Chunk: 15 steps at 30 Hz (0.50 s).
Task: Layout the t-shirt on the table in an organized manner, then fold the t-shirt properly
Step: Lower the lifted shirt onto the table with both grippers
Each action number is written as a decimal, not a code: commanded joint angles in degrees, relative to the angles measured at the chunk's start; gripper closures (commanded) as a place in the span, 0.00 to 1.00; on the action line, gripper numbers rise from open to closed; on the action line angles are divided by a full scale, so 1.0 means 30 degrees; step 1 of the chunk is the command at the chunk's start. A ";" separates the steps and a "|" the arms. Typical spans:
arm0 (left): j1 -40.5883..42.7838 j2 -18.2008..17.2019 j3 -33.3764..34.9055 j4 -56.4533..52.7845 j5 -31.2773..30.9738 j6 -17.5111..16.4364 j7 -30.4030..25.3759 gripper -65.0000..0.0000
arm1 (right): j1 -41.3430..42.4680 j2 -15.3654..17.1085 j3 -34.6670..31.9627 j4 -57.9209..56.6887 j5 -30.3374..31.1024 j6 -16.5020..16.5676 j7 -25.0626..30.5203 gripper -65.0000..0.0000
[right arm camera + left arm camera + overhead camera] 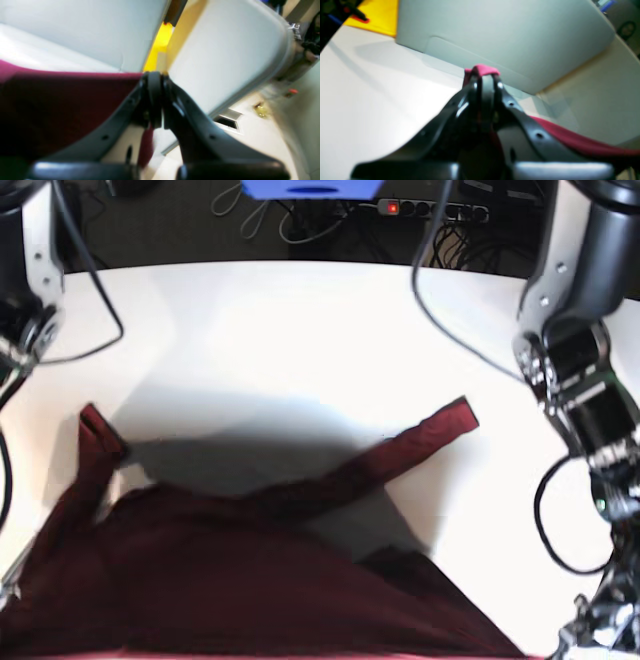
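Left gripper and right gripper: glossy black curved fingers with small round holes. Arms: silver-grey and black segments, loose black cables.

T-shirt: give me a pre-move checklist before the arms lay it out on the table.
1. Left gripper shut on the t-shirt: ok; a tuft of red cloth sticks out past the closed fingertips.
2. Right gripper shut on the shirt's edge: ok; jaws closed, cloth runs right up to the tips.
3. Shirt lifted off the table: ok; the base view shows its shadow beneath the hanging cloth.
4. Shirt spread flat: not ok; both sleeves trail outward and the body is bunched.
5. Cloth taut between the grippers: cannot tell; the grippers are outside the base view.
6. Bare tabletop ahead for laying out: ok.
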 commanded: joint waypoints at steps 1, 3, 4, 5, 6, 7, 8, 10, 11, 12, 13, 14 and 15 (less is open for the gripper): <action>-0.0143 -0.0235 -0.0085 0.0425 -0.0157 0.0100 -0.0433 1.00 | -0.0007 -0.0093 -0.0063 0.0525 0.0215 -0.0120 0.0229 1.00; 0.0824 0.0176 -0.0085 0.1158 -0.0391 0.0100 -0.0316 1.00 | -0.1062 -0.0415 -0.0063 0.1551 0.0215 -0.0120 0.0229 1.00; 0.1323 0.0234 -0.0085 0.1509 -0.0420 0.0100 -0.0257 1.00 | -0.1677 -0.0532 0.0025 0.1932 0.0215 -0.0120 0.0229 1.00; 0.1997 0.0263 -0.0085 0.1832 -0.0479 0.0100 -0.0257 1.00 | -0.2410 -0.0591 0.0259 0.2488 0.0215 -0.0120 0.0229 1.00; 0.2700 0.0293 -0.0085 0.2300 -0.0479 0.0100 -0.0257 1.00 | -0.3084 -0.0884 0.0435 0.3016 0.0215 -0.0120 0.0229 1.00; 0.3433 0.0293 -0.0085 0.2769 -0.0479 0.0100 -0.0228 1.00 | -0.3728 -0.1294 0.0582 0.3485 0.0215 -0.0120 0.0229 1.00; 0.4136 0.0322 -0.0085 0.3180 -0.0508 0.0100 -0.0228 1.00 | -0.4373 -0.1558 0.0875 0.4042 0.0215 -0.0120 0.0229 1.00; 0.5513 0.0351 -0.0114 0.3971 -0.0537 0.0100 0.0065 1.00 | -0.5662 -0.1998 0.1344 0.4891 0.0215 -0.0120 0.0229 1.00; 0.6128 0.0527 -0.0114 0.4264 -0.0831 0.0100 0.0329 1.00 | -0.6278 -0.2261 0.1490 0.5214 0.0215 -0.0120 0.0229 1.00; 0.6627 0.0703 -0.0143 0.4557 -0.1270 0.0100 0.0563 1.00 | -0.6776 -0.2525 0.1607 0.5536 0.0215 -0.0120 0.0229 1.00; 0.7330 0.0732 -0.0261 0.5055 -0.1827 0.0100 0.0798 1.00 | -0.7479 -0.2818 0.1754 0.5858 0.0215 -0.0120 0.0258 1.00; 0.8092 0.0850 -0.0583 0.5670 -0.2384 0.0100 0.1062 1.00 | -0.8241 -0.3053 0.1988 0.6269 0.0215 -0.0120 0.0288 1.00; 0.8824 0.0879 -0.0964 0.6403 -0.2882 0.0100 0.1267 1.00 | -0.9003 -0.3316 0.2252 0.6620 0.0215 -0.0120 0.0288 1.00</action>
